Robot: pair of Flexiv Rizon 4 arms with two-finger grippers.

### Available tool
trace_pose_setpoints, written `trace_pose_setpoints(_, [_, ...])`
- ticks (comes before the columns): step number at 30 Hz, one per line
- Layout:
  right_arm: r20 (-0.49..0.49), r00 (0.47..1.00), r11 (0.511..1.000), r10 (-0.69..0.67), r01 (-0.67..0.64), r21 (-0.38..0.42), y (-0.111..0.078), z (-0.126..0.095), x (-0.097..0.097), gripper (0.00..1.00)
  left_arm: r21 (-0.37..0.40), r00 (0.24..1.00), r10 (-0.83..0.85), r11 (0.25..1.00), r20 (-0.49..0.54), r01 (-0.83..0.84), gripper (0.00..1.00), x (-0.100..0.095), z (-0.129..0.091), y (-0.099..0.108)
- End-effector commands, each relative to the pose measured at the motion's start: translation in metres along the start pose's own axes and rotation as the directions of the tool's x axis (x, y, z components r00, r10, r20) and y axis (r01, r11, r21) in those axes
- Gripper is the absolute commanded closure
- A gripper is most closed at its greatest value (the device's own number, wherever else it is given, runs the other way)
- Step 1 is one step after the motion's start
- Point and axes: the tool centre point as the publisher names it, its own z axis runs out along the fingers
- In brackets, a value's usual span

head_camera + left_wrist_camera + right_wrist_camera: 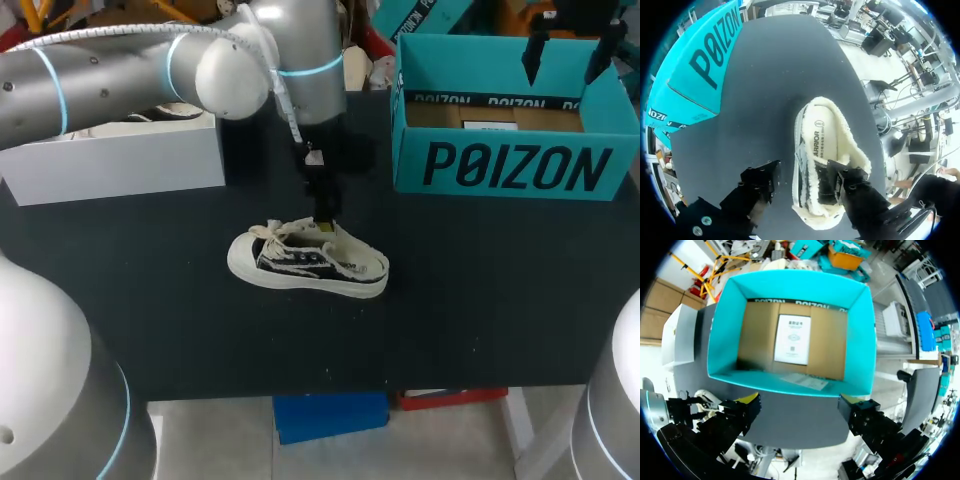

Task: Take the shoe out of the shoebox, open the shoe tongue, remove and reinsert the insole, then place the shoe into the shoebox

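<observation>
A black-and-cream low sneaker (305, 262) lies upright on the black table (480, 300), toe toward my left. My left gripper (325, 210) hangs over its far side near the middle. In the left wrist view the shoe (825, 150) shows its cream insole (821, 127) inside. The left gripper (802, 182) stands open there: one finger sits by the tongue, the other outside the shoe's wall with a gap. The teal shoebox (515, 165) stands at the back right, open and holding only paper. My right gripper (567, 55) hovers open above the shoebox (790, 385).
A white box (120, 160) stands at the back left, under my left arm. The shoebox's printed side (695, 75) faces the shoe across a bare strip of table. Dark table surface stretches in front of and to the right of the shoe.
</observation>
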Motion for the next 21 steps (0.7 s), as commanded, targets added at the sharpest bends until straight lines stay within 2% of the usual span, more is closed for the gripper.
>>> trace_pose_setpoints(1, [0.001, 1.0, 1.0, 0.0, 0.0, 0.002, 0.001, 0.0, 0.0, 0.0, 0.15, 0.994, 0.047, 0.987, 0.095, -0.061, 0.0, 0.037, -0.044, 0.029])
trace_pose_setpoints(5, [0.001, 1.0, 1.0, 0.0, 0.0, 0.002, 0.001, 0.0, 0.0, 0.0, 0.199, 0.984, 0.082, 0.973, 0.159, -0.113, 0.0, 0.055, -0.066, 0.048])
trace_pose_setpoints(9, [0.001, 1.0, 1.0, 0.0, 0.0, 0.002, 0.001, 0.0, 0.0, 0.0, 0.258, 0.967, 0.074, 0.956, 0.244, -0.138, 0.0, 0.072, -0.078, 0.075])
trace_pose_setpoints(15, [0.001, 1.0, 1.0, 0.0, 0.0, 0.002, 0.001, 0.0, 0.0, 0.0, 0.365, 0.961, 0.023, 0.922, 0.277, -0.128, 0.0, 0.089, -0.082, 0.111])
trace_pose_setpoints(21, [0.001, 1.0, 1.0, 0.0, 0.0, 0.002, 0.001, 0.0, 0.0, 0.0, 0.428, 0.954, -0.009, 0.895, 0.301, -0.127, 0.0, 0.102, -0.086, 0.132])
